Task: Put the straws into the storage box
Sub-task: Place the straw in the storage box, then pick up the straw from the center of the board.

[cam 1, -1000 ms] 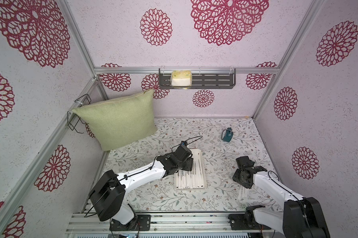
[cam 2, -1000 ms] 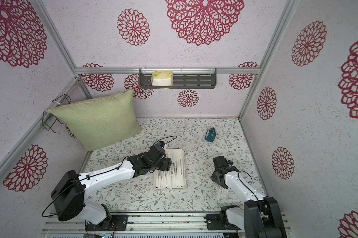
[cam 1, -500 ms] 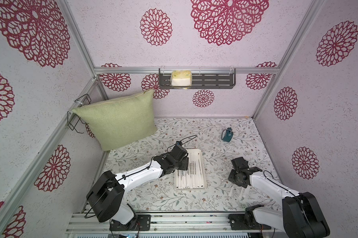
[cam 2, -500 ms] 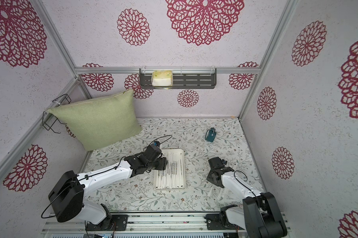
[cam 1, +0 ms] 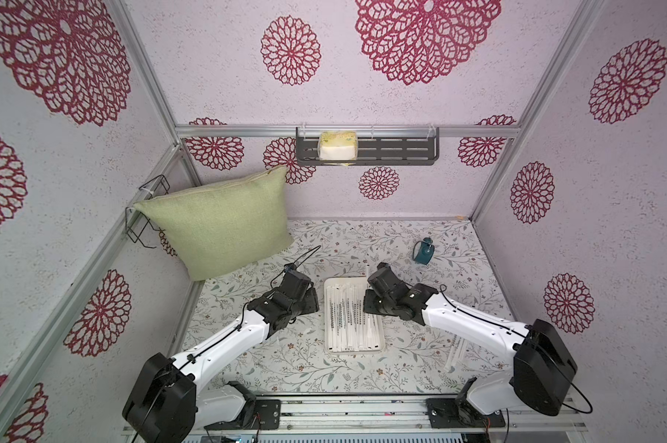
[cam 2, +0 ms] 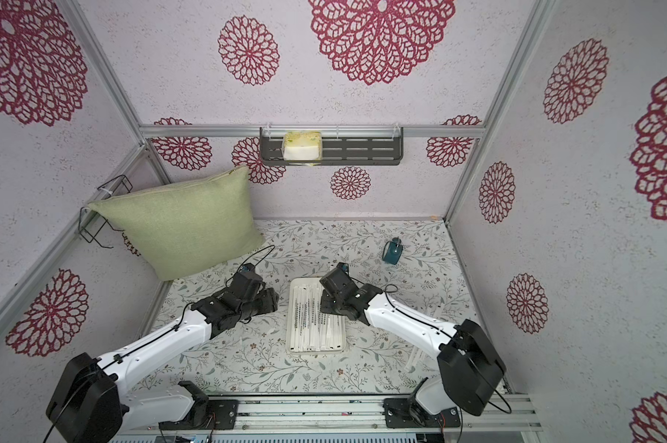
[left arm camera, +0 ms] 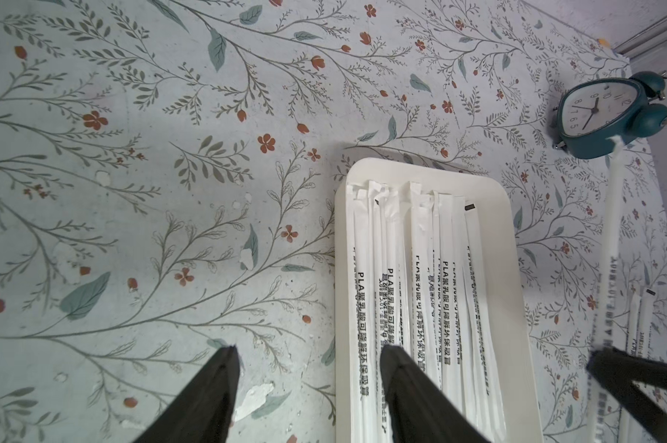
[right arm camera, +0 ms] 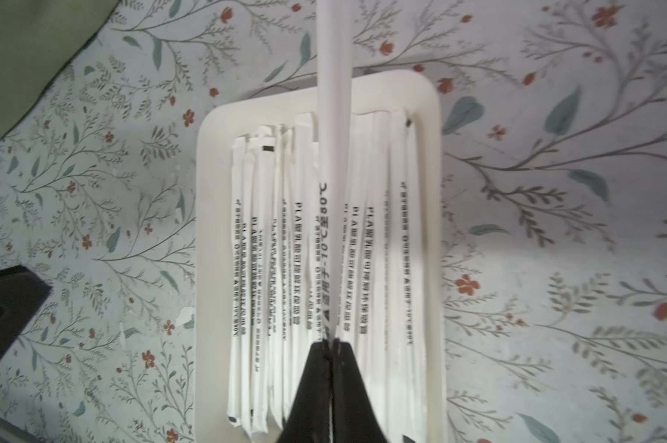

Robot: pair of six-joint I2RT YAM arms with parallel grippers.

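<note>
Right wrist view: my right end effector (right arm camera: 330, 342) is clamping one wrapped straw (right arm camera: 333, 115) above the storage box (right arm camera: 205, 230); I am judging it needs lowering parallel to the straws (right arm camera: 374, 249) inside before releasing.

Storage box (cam 1: 354, 349) at centre of surface (cam 1: 285, 364), straws (cam 1: 347, 326) lying lengthwise in it. My left hand (left arm camera: 307, 356) at left rim of box; my right hand (right arm camera: 330, 345) above box, single straw (right arm camera: 333, 115) pinched over it. Loose straws (cam 1: 454, 353) on surface, right. Clock (cam 1: 424, 252) behind, right; cushion (cam 1: 220, 222) behind, left.
</note>
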